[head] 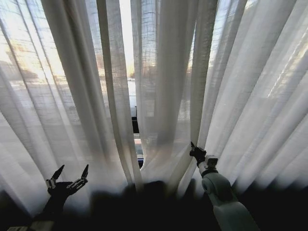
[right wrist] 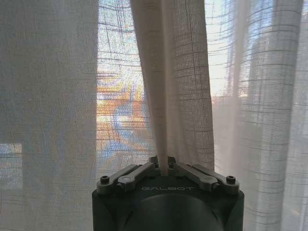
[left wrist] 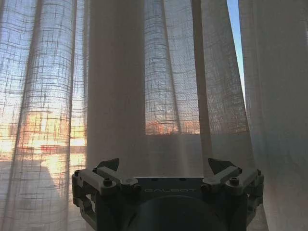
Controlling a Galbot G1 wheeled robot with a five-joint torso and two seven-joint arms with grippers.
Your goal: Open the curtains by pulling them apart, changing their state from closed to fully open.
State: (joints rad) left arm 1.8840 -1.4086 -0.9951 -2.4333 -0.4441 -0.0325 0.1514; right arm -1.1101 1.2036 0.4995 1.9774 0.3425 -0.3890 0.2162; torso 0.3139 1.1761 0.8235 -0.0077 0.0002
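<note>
The tall, sheer, cream-white pleated fabric curtains [head: 163, 86] hang across the whole window directly ahead of the robot, translucent enough that daylight and blurred outdoor shapes glow through the loosely woven cloth. Near the middle, the inner edges of the two panels stand slightly apart, leaving a narrow slit where a bit of dark window frame [head: 135, 125] shows; either side of that slit the folds fan outward toward the top.

The right gripper [head: 196, 152], black with a pale grey forearm behind it, reaches up to the curtains just right of the slit. In the right wrist view its fingers [right wrist: 139, 172] are pinched together on one narrow fold of the right panel [right wrist: 168, 96], which gathers into a tight vertical ridge rising from the jaws.

The left gripper [head: 67, 179] hovers low, well to the left of the slit, in front of the left panel [left wrist: 115, 86]. Its dark, pointed fingertips [left wrist: 108, 165] are spread wide with nothing between them, the fabric hanging loose beyond.
</note>
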